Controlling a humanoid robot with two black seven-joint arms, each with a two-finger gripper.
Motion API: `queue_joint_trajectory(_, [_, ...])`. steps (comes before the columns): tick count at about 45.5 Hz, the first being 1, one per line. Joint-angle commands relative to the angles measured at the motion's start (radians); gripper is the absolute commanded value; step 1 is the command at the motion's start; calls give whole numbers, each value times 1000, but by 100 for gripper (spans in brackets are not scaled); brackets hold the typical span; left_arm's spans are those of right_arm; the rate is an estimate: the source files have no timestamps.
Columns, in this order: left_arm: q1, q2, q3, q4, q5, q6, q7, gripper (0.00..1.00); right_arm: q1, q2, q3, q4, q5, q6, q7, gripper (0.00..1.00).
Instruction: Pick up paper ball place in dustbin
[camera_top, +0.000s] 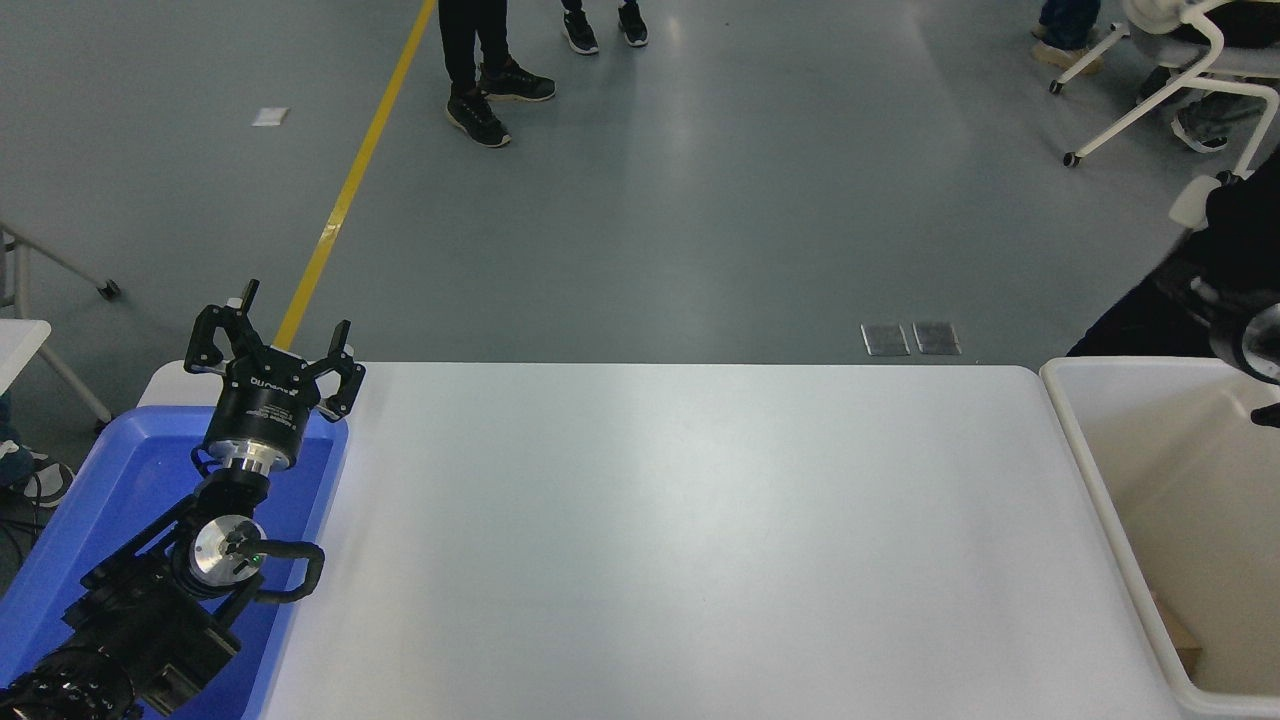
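Parking at 8 o'clock, left gripper (285, 352) spread, empty; right gripper's state unclear above dustbin (1090, 470) at 3 o'clock; ball unseen, likely binned.

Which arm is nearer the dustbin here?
Right. Part of the right arm hangs at the picture's right edge over the dustbin; the left gripper is parked across the table, above the blue tray.
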Motion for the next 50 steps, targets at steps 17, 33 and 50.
queue_joint_trajectory(17, [0,0,0,0,0,0,0,98,752,198,-262,425,-2,635,-1,100])
queue_joint_trajectory(33, [0,0,-1,1,0,2,0,98,924,266,-263,673,-8,749,-1,100])
queue_joint_trajectory(50, [2,0,-1,1,0,2,-1,98,932,278,-266,788,-22,749,-2,100])
